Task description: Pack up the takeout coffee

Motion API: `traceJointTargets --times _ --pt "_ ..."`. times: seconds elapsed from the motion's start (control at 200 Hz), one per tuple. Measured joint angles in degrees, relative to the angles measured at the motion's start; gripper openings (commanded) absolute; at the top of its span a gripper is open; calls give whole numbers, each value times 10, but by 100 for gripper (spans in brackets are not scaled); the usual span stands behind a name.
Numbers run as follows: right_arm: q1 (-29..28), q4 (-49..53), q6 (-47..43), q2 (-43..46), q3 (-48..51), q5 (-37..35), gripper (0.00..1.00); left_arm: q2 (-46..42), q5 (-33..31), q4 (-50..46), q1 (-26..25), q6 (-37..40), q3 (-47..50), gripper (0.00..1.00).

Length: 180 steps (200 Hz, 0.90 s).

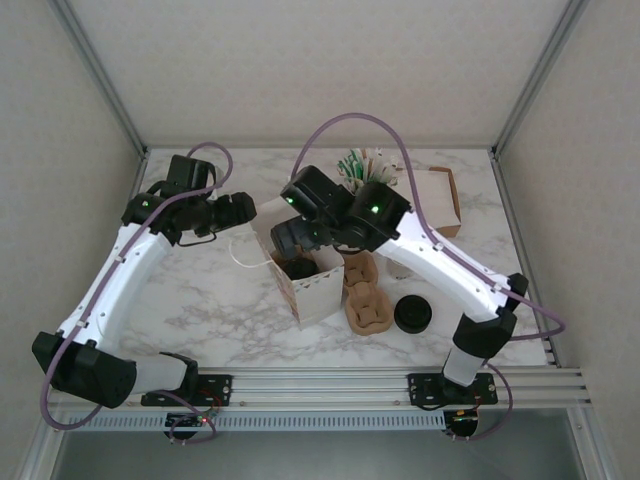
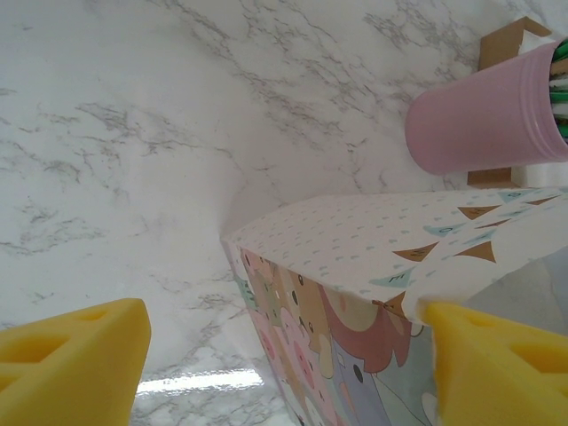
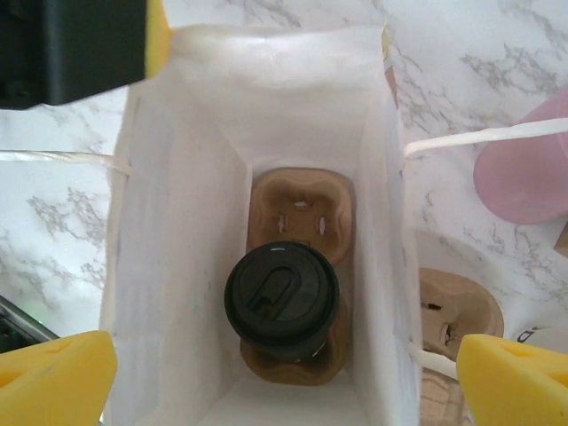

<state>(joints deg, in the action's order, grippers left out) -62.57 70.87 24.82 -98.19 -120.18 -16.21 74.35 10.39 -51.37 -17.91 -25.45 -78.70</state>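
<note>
The takeout coffee [image 3: 281, 297], a cup under a round black lid, stands upright in a brown cup carrier [image 3: 302, 209] at the bottom of an open white paper bag [image 3: 177, 266]. My right gripper [image 3: 284, 377] hangs open above the bag's mouth, its yellow fingers [image 3: 53, 373] wide apart with nothing between them. In the top view the right gripper [image 1: 292, 245] is over the bag [image 1: 320, 292]. My left gripper [image 2: 284, 373] is open at the bag's left side, one yellow finger [image 2: 497, 364] against the patterned bag [image 2: 355, 240] near its rim.
A second brown carrier [image 1: 365, 295] lies right of the bag, with a black lid [image 1: 412, 313] beside it. A pink cup [image 1: 365, 170] of sticks and a cardboard box [image 1: 440, 195] stand at the back. The marble table [image 1: 190, 300] has free room at left.
</note>
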Motion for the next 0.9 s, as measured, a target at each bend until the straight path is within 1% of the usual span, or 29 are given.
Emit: traceJointTargets --times 0.195,0.295,0.4,0.571,0.636,0.706,0.816,0.901 --pt "0 -28 -12 48 0 4 98 2 0 -1 0 0 -2 80" --pt "0 -55 -17 81 4 -7 98 2 0 -2 0 0 -4 80" --pt "0 -92 -28 128 28 -42 97 2 0 -3 0 0 -4 81" --pt "10 -134 -43 191 72 -133 95 2 0 -3 0 0 -7 81" --pt "34 -141 -45 197 81 -151 95 2 0 -4 0 0 -9 82" --pt "77 -145 -47 195 93 -159 95 2 1 -4 0 0 -14 83" --pt "144 -145 -47 178 112 -154 92 0 2 -4 0 -2 -23 84" --pt "203 -149 -46 164 133 -133 88 -7 2 -5 0 -2 -30 86"
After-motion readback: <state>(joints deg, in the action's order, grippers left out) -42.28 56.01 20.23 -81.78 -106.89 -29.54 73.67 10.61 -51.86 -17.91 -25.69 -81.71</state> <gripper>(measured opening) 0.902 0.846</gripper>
